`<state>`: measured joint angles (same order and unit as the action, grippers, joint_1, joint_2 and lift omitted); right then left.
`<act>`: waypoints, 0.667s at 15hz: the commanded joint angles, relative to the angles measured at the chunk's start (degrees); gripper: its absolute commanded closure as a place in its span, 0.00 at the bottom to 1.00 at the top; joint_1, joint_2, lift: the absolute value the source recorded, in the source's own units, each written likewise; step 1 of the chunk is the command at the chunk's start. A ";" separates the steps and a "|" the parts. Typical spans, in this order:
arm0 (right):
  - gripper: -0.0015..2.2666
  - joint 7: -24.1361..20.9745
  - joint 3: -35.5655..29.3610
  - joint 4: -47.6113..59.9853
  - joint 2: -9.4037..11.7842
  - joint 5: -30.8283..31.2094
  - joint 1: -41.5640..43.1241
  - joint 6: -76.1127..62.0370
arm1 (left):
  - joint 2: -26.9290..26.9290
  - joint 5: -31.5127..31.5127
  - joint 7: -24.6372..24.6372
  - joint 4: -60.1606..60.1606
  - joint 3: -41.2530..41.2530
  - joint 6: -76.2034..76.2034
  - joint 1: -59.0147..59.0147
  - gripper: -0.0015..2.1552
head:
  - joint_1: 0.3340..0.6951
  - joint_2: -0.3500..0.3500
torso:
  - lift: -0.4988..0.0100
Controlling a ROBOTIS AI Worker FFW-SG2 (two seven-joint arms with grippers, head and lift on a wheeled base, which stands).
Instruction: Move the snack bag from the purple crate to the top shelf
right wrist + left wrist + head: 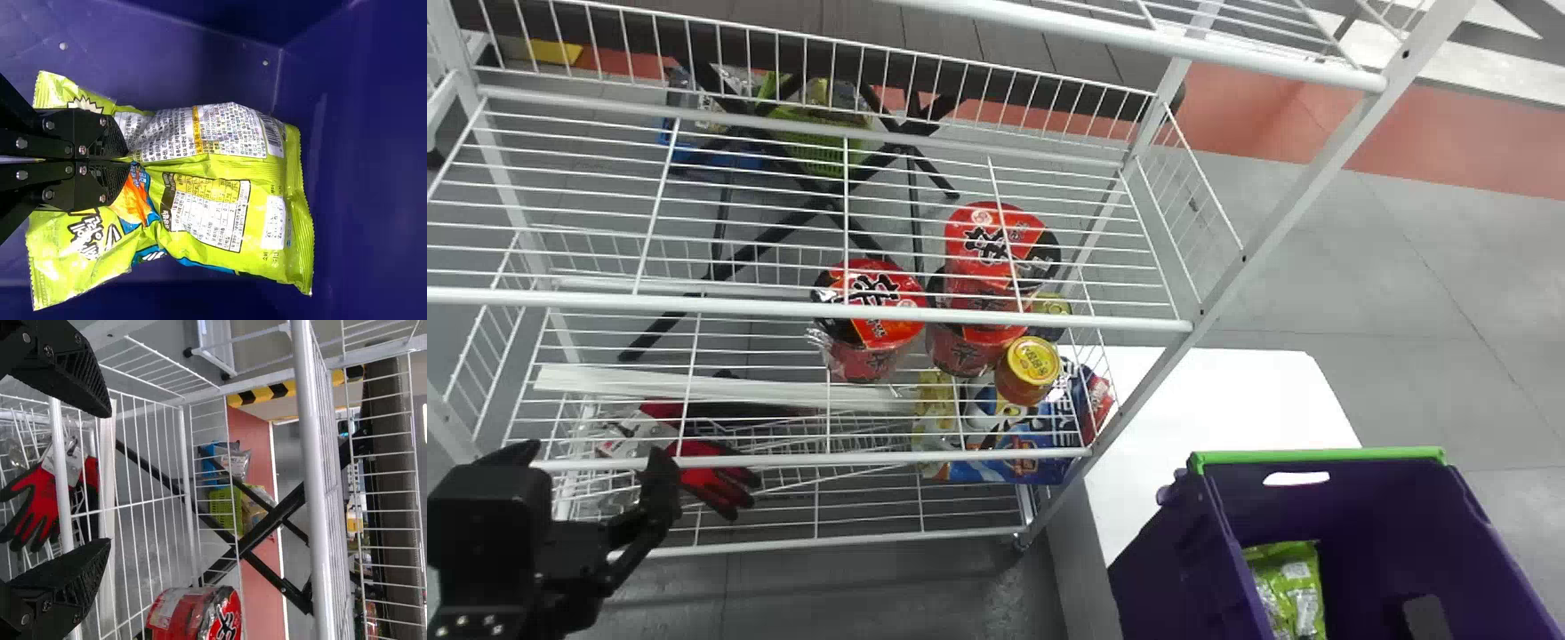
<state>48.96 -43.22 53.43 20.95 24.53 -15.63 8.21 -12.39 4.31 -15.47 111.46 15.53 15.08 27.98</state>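
Right fingers [109, 137] are closed on the bag [267, 220] inside the crate [1169, 569], its longer part beyond their tips (left fingers [73, 370] are open, near the rack [1240, 262]), so it should first go up.

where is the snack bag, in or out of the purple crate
In: the snack bag is down between the dark walls of the purple crate, with the right end effector pinching it.

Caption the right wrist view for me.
The black two-fingered right gripper pinches a lime-green snack bag inside the purple plastic crate.
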 commanded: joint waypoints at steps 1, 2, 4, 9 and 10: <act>0.87 0.08 -0.28 1.15 -0.30 -0.27 -0.72 -0.16 | 0.00 0.00 0.00 0.25 -0.24 -0.17 0.32 0.08 | 1.00 0.00 | 0.22; 0.87 0.08 -0.37 1.51 -0.48 -0.36 -0.80 -0.34 | 0.00 0.00 0.00 0.34 -0.24 -0.17 0.41 0.08 | 1.00 0.00 | 0.23; 0.87 0.26 -1.16 1.86 -0.39 -0.62 -0.80 0.01 | 0.00 0.00 0.00 0.69 -0.15 -0.17 0.67 0.08 | 1.00 0.00 | 0.25; 0.87 1.05 -2.30 2.47 -0.04 -1.50 -0.80 0.01 | 0.00 0.00 -0.09 1.13 -0.33 -0.88 1.11 0.08 | 1.00 0.00 | 0.29; 0.87 1.14 -2.48 2.74 -0.12 -1.50 -0.80 0.01 | 0.00 0.00 -0.09 1.57 -0.33 -1.05 1.38 0.08 | 1.00 0.00 | 0.30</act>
<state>50.05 -45.36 55.87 20.82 23.10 -16.44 8.18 -12.39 4.31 -15.56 112.58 15.26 14.25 29.07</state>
